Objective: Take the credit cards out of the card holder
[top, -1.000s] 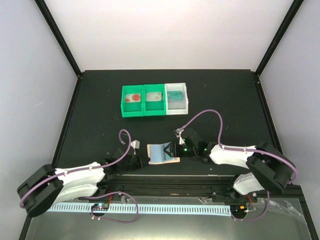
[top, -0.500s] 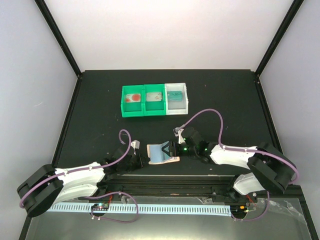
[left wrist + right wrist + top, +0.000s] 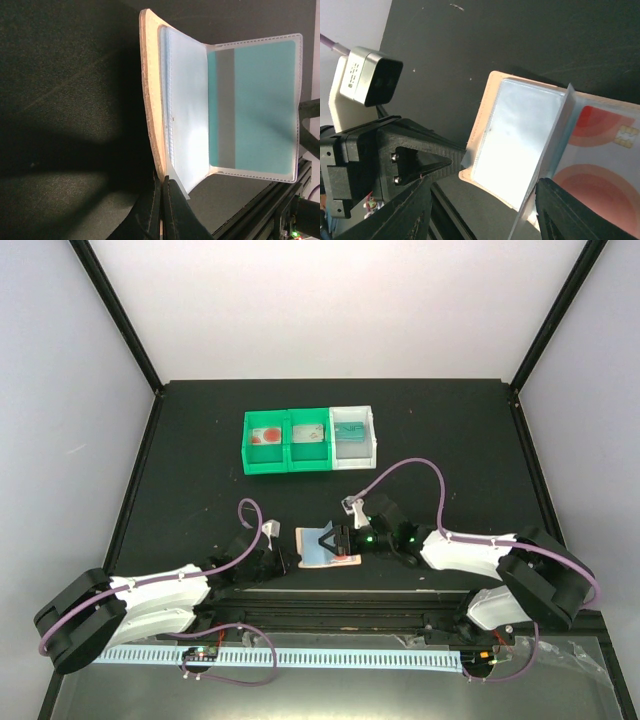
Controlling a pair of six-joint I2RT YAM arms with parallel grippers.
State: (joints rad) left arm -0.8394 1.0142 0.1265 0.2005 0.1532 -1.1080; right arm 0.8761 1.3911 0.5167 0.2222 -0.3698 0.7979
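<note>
Pinning the card holder (image 3: 327, 547), lying open close to the middle of the worktop's (image 3: 200, 490) near edge, between the two sets of jaws: left jaws at its left edge, right jaws over its right half. Pinching the rim of the tan cover with the left jaws, clenched tight on the leather, fingers (image 3: 150, 210) pressed together with no gap showing. Hovering the right jaws roughly half open just above the holder, with one clear sleeve leaf (image 3: 547, 165) standing upright between the two dark fingers (image 3: 407, 210); grasping nothing, and unable to tell about any contact with the plastic. Showing a peach cover with a pale blue-grey inner panel and fanned-out clear sleeves. Showing a teal card (image 3: 260, 105) with a grey stripe in one pocket and a white card (image 3: 600, 165) with red circles and a gold chip in another, both sitting fully inside. Farther back, toward the worktop's far edge, standing in a touching row: two green bins (image 3: 268, 464) and a white bin (image 3: 355, 460). Carrying a red-and-white card (image 3: 266, 436) in the left bin, a grey card (image 3: 309, 435) in the middle one and a bluish card (image 3: 351, 430) in the white one.
</note>
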